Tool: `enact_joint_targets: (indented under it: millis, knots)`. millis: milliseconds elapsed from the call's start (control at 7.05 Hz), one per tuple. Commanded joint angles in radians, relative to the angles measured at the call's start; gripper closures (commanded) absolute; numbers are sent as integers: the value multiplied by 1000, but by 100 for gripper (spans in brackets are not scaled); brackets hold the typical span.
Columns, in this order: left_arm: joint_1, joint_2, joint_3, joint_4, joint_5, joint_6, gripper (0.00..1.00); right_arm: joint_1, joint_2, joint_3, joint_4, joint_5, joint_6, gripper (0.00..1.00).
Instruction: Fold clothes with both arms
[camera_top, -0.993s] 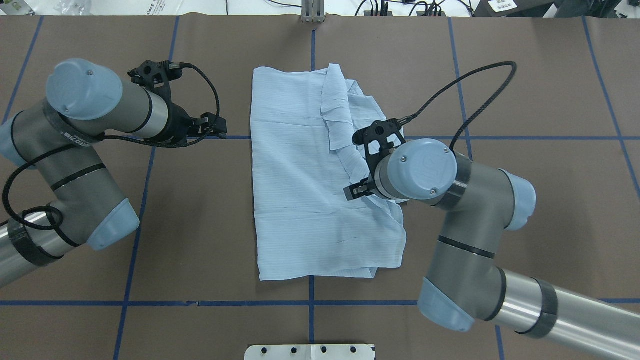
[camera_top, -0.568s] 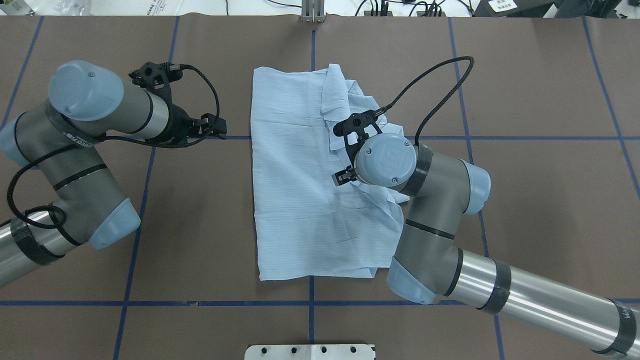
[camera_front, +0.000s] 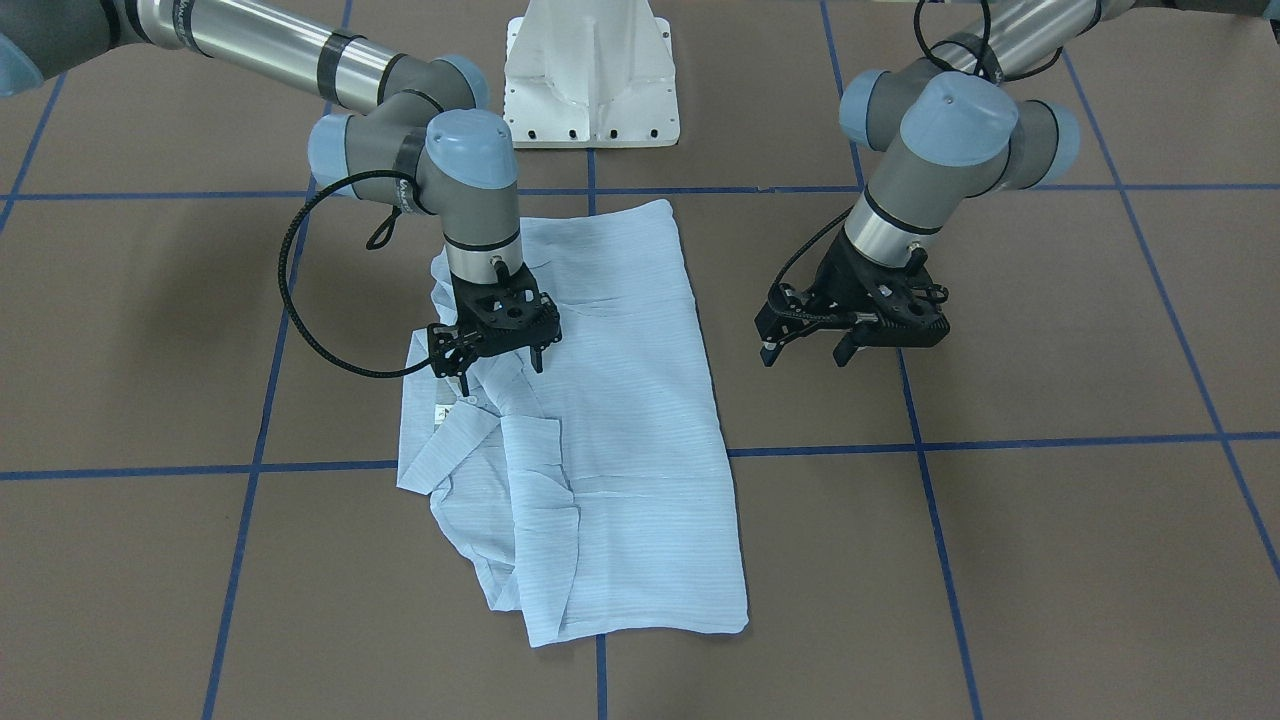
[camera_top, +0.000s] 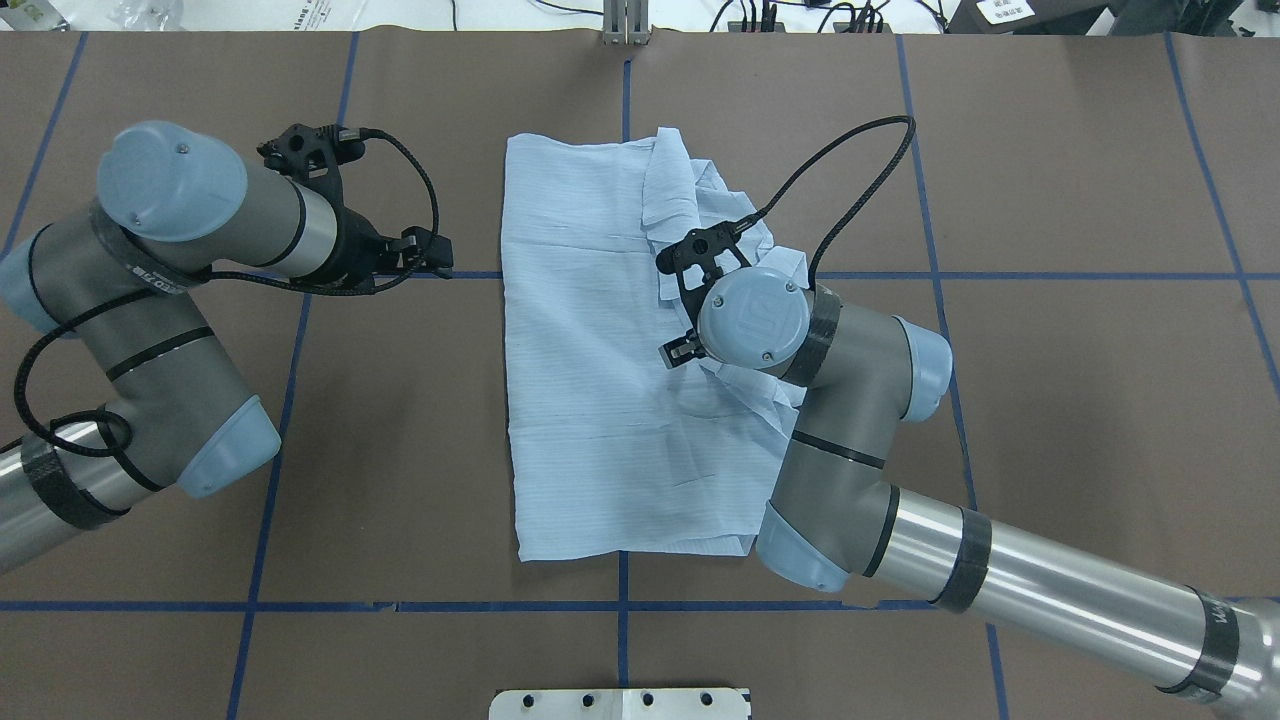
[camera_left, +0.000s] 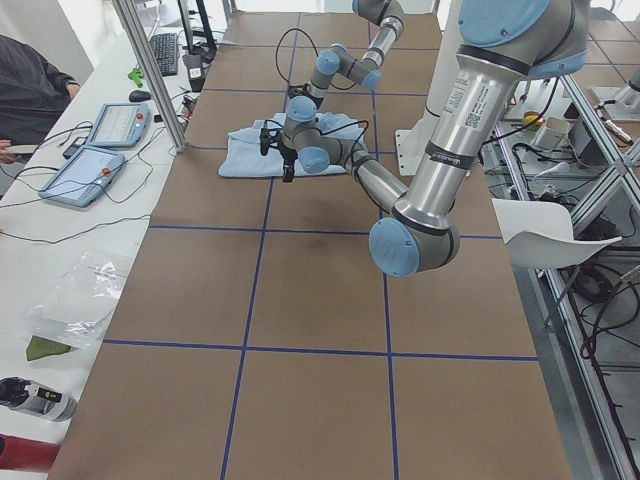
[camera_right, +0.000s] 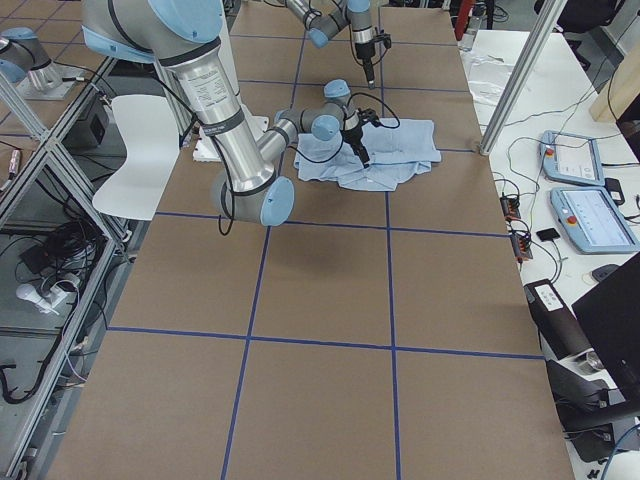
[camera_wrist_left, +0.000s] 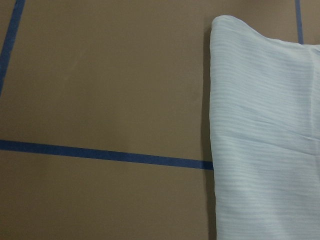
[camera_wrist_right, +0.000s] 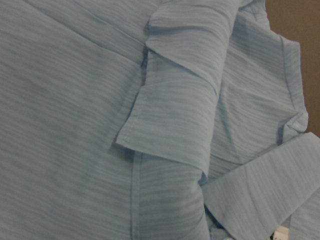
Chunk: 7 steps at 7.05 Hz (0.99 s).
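The pale-blue striped shirt (camera_top: 590, 380) lies folded lengthwise in the middle of the table, with looser bunched layers and the collar along its right side (camera_front: 470, 440). My right gripper (camera_front: 500, 372) hangs open just above that bunched side and holds nothing. In the overhead view it is mostly hidden under its wrist (camera_top: 682, 351). The right wrist view shows shirt folds (camera_wrist_right: 175, 125) and a strip of bare table. My left gripper (camera_front: 803, 352) is open and empty above bare table, left of the shirt (camera_top: 432, 256). The left wrist view shows the shirt's smooth edge (camera_wrist_left: 265, 140).
The brown table (camera_top: 400, 450) has blue tape grid lines (camera_top: 300, 606). The white pedestal base (camera_front: 590, 70) stands at the robot's side. Tablets and cables (camera_left: 100, 150) lie on a side bench beyond the table's far edge, where a person (camera_left: 30, 80) sits.
My right arm has swung slightly left over the shirt, lowering its gripper toward the bunched folds. The left arm and the shirt have not moved.
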Motion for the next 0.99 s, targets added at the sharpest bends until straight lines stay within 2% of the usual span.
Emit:
enact_joint_targets:
  millis: [0,710,851]
  knots:
    - [0,0,0,0,0,-1,0,5,0,-8,1,6,-3,0]
    - [0,-5,0,0,0,-4,0,23,-26,-8,-1,12,-8,0]
    - [0,-8,0,0,0,-7,0,43,-43,-8,1,37,-9,0]
